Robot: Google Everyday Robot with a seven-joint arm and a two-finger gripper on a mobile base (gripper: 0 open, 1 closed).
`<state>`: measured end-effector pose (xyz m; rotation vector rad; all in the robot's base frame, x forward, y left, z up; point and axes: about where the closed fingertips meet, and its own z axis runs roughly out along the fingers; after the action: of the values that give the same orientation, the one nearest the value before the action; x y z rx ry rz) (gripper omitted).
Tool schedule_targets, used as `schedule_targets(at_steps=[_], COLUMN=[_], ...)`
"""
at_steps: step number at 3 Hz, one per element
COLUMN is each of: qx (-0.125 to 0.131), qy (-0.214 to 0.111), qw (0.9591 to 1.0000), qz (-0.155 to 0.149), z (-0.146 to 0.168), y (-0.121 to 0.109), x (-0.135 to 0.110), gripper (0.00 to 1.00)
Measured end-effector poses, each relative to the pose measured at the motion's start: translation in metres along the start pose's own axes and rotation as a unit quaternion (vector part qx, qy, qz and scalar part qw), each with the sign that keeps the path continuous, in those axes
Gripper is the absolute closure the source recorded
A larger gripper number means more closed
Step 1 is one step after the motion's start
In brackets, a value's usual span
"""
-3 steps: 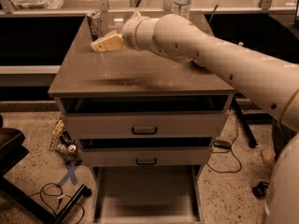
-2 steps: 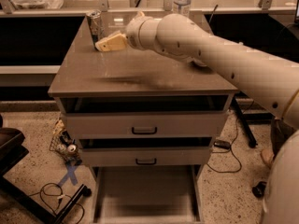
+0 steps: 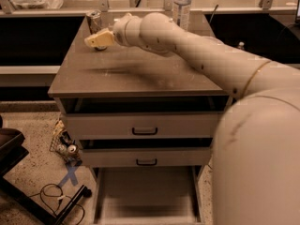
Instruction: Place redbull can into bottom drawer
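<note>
Brown bench [image 3: 140, 74] | gripper [image 3: 98, 40] right by can [image 3: 95, 18] (open) | risk: a bump could knock can over

A water bottle [image 3: 181, 6] stands at the rear of the counter [image 3: 140, 74], right of the pincer [image 3: 97, 40]. Two black-handled drawers [image 3: 144, 124] sit below it.

High camera looks down along the arm [image 3: 211, 62] to pincer [image 3: 97, 40] over cabinet top [image 3: 140, 76].
</note>
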<state>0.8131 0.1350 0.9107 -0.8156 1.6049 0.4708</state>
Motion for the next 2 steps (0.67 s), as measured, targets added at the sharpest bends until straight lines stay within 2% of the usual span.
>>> schedule_targets(at_steps=[1, 2], qx=[-0.012, -0.018], qy=[0.008, 0.009], qw=[0.9998, 0.9997], qz=[0.010, 0.017], z=[0.049, 0.068], y=[-0.004, -0.005], x=[0.000, 0.001], gripper=[0.00, 0.00])
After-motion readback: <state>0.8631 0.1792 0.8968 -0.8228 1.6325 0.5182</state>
